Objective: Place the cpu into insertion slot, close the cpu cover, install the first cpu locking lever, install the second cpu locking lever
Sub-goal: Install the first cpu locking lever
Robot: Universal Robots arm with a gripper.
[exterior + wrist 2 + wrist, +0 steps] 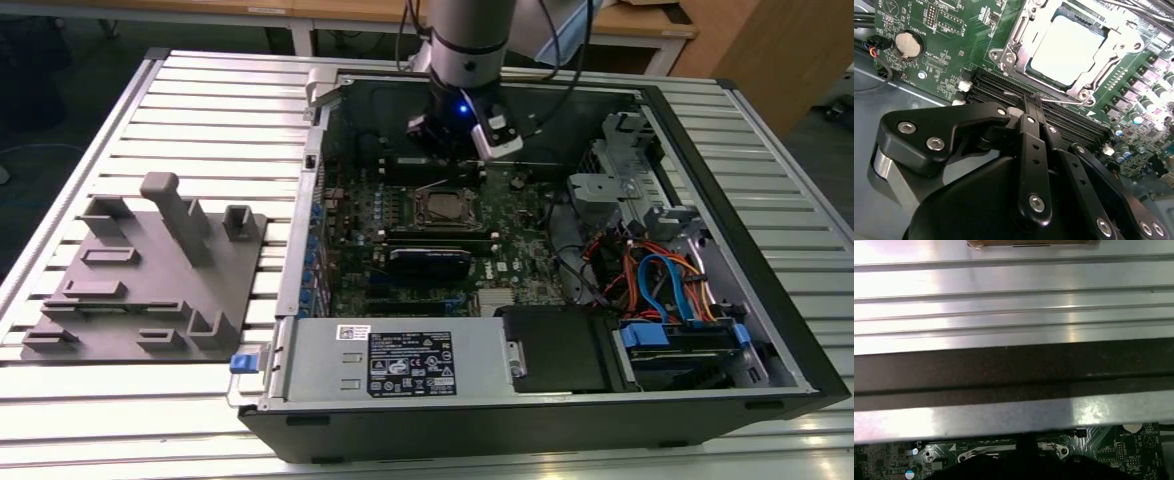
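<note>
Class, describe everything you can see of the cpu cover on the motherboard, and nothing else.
The cpu cover is a thin frame of bright silver metal with a large square window. It lies flat, closed over the insertion slot, and the pale cpu shows through the window. Screws sit at the frame's corners, and a thin wire lever runs along one edge. In the exterior view it sits mid-board. The claw is apart from it, over the black memory slots.

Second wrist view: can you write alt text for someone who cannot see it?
A pale silver-beige square cpu sits in the motherboard socket under a closed silver metal frame cover. The black gripper, jaws together, hangs above the long black memory slots beside it on the green board.
</note>
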